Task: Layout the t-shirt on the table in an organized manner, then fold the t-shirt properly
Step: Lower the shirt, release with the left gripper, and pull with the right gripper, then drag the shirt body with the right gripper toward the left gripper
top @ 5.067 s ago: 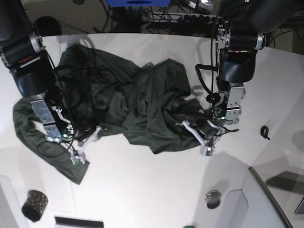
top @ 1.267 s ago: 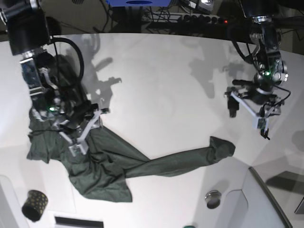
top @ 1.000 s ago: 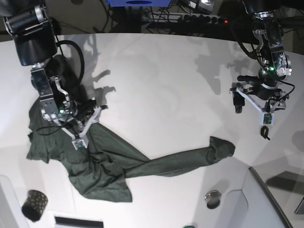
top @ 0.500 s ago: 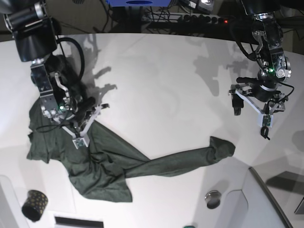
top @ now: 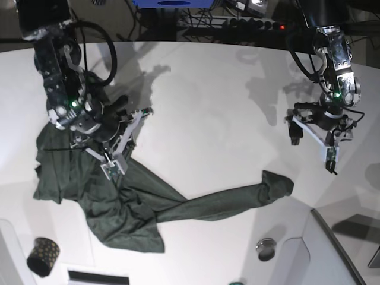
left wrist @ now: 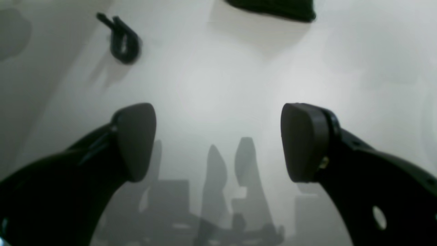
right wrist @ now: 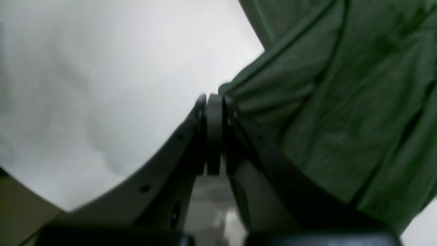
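The dark green t-shirt (top: 130, 202) lies crumpled on the white table (top: 208, 107), bunched at the left with one long strip reaching right to a rolled end (top: 278, 184). My right gripper (top: 114, 166) sits at the bunched part's upper edge. In the right wrist view its jaws (right wrist: 213, 99) are shut, with the t-shirt's hem (right wrist: 235, 90) gathered in pleats at the tips. My left gripper (top: 312, 144) hovers over bare table at the right, open and empty. The left wrist view shows its fingers (left wrist: 136, 140) wide apart, the t-shirt's end (left wrist: 273, 7) far ahead.
A small black clip (left wrist: 123, 41) lies on the table near the left gripper. A black gold-dotted cup (top: 43, 256) stands at the lower left. A round metal piece (top: 266, 248) and a grey panel (top: 338, 249) sit at the lower right. Cables run behind the table's far edge.
The right gripper has gone from open to shut at the t-shirt's edge, and its arm has shifted right and turned. The left arm has risen and moved across, and its gripper has opened wide.
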Available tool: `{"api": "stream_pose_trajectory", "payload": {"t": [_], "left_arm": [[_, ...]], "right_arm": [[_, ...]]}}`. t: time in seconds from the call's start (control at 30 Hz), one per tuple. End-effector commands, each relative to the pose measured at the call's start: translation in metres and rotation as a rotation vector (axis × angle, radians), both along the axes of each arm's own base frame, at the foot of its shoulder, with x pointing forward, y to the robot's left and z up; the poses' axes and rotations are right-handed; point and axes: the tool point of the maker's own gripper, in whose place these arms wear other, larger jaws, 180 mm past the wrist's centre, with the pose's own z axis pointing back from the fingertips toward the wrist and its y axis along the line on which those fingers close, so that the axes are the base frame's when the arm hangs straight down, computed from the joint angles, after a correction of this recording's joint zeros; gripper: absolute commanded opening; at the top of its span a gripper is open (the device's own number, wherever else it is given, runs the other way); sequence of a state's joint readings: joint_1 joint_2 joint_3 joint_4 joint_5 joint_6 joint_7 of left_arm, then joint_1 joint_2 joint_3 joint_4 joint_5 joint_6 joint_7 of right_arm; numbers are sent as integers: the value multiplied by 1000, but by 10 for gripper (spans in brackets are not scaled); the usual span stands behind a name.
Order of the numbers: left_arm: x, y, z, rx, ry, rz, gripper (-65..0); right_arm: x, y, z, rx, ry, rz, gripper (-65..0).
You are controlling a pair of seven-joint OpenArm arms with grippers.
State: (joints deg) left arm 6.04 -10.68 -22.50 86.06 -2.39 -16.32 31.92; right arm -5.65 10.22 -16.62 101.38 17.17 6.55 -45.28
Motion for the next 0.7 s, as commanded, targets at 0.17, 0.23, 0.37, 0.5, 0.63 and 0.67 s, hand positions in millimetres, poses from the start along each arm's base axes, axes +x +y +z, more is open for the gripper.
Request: {"api": "stream_pose_trajectory", "payload": {"t": [0.17, 0.23, 0.37, 0.5, 0.63, 0.67], "left_arm": [[20, 6, 21, 16, -71, 2, -100], [20, 7, 18, 12, -63, 6, -100], [22, 8, 15, 5, -58, 11, -100], [22, 8, 14, 5, -56, 11, -100], [14, 15, 12, 17, -43, 19, -100], [6, 22, 8, 36, -20, 17, -100]], "right_arm": [[-71, 36, 14, 94, 42, 208, -648], [-89, 38, 0, 102, 103, 243, -648], [-109, 23, -43, 72, 237, 244, -645], [-106, 19, -48, 58, 249, 240, -474], [-80, 30, -6, 84, 107, 239, -368], [-66, 33, 6, 94, 66, 212, -368]]}}
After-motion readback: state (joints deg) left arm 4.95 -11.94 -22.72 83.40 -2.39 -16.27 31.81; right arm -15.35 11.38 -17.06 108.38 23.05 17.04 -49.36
